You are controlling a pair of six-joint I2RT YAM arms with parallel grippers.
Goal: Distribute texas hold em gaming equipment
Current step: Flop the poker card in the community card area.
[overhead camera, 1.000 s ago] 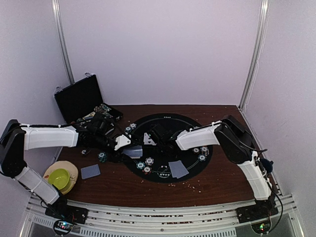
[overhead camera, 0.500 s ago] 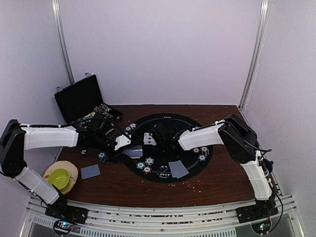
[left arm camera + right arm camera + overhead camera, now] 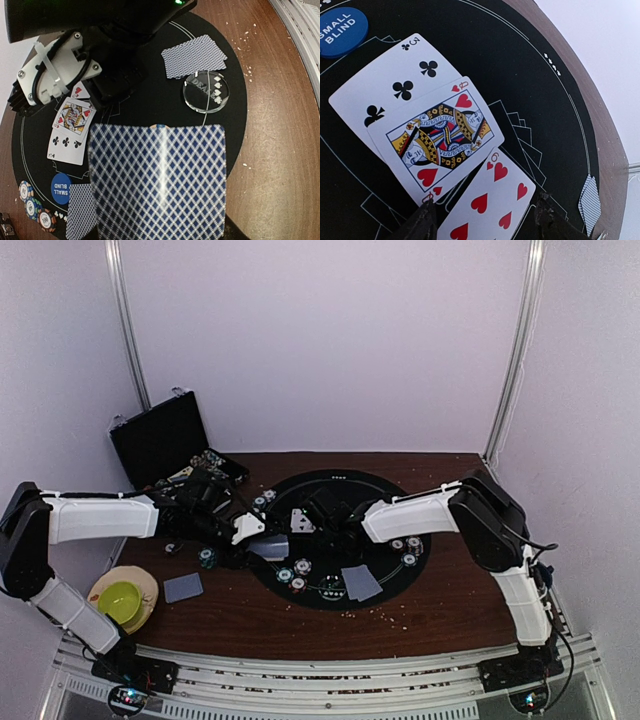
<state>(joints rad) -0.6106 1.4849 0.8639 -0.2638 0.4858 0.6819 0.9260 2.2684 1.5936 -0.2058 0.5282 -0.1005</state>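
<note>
Three face-up cards sit at centre of mat (image 3: 340, 485): 3 of clubs (image 3: 395, 85), Q of hearts (image 3: 440, 137), 6 of hearts (image 3: 492, 202), overlapping in a row; flop looks dealt. R gripper (image 3: 485, 215) hangs just over the 6, jaws apart, holding nothing. L gripper (image 3: 247, 533) clamps a blue-backed card (image 3: 157, 180) lifted over mat's left edge; prob. next to go out.

Also out: face-down pairs (image 3: 360, 582) at a few seats; stray pair (image 3: 183, 587) off the mat on bare table; chips (image 3: 298, 575) in small groups round the rim; dealer button (image 3: 206, 92); small blind (image 3: 342, 30). Left to do, I'd guess: turn + river, maybe a big blind (none seen), more chips from case (image 3: 160, 440).

Hard to tell: L fingers hidden behind held card, so grip judged from its lift; one card or a stack, can't say; 6 cut off at frame bottom in R wrist view; case contents too small to read.
</note>
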